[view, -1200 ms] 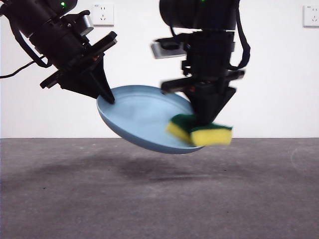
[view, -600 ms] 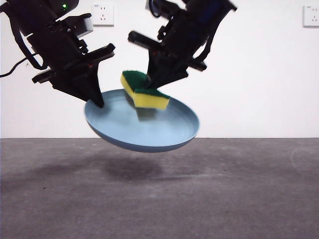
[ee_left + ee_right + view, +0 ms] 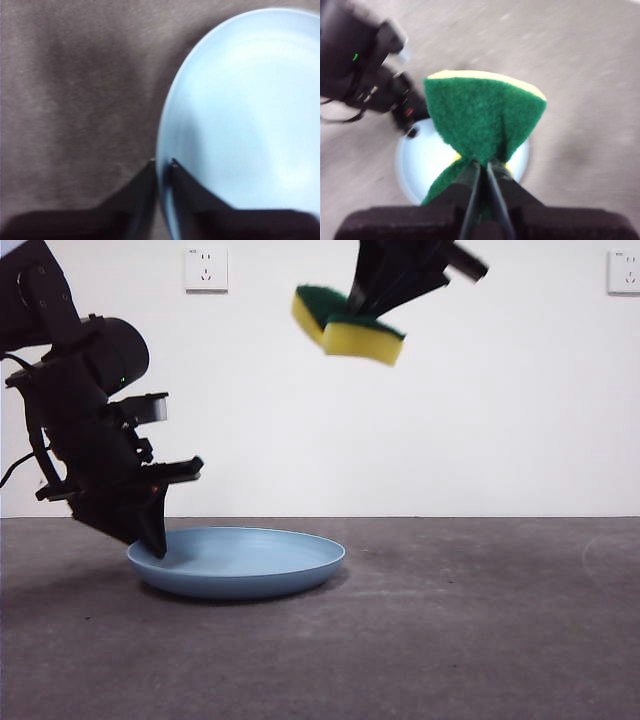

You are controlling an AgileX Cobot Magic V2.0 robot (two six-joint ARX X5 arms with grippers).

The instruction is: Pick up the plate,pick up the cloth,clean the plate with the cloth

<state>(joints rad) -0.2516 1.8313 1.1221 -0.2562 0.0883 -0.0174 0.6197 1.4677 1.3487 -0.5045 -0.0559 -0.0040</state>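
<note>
Two claws — left claw (image 3: pixel 162 165) pinches plate (image 3: pixel 240 562) rim; right claw (image 3: pixel 483 167) grips cloth (image 3: pixel 348 325) high above.

The table (image 3: pixel 450 630) was a dark grey, matte, slightly mottled surface. Directly on it sat the light-blue plate (image 3: pixel 250 565), resting flat toward the left side.

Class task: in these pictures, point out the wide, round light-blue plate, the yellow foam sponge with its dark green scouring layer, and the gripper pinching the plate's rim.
Light-blue round plate (image 3: pixel 262 575): front view, outer wall.
Yellow and green sponge (image 3: pixel 362 341): front view, yellow foam face.
Left gripper (image 3: pixel 162 162): left wrist view, between fingertips, at the plate's rim.
</note>
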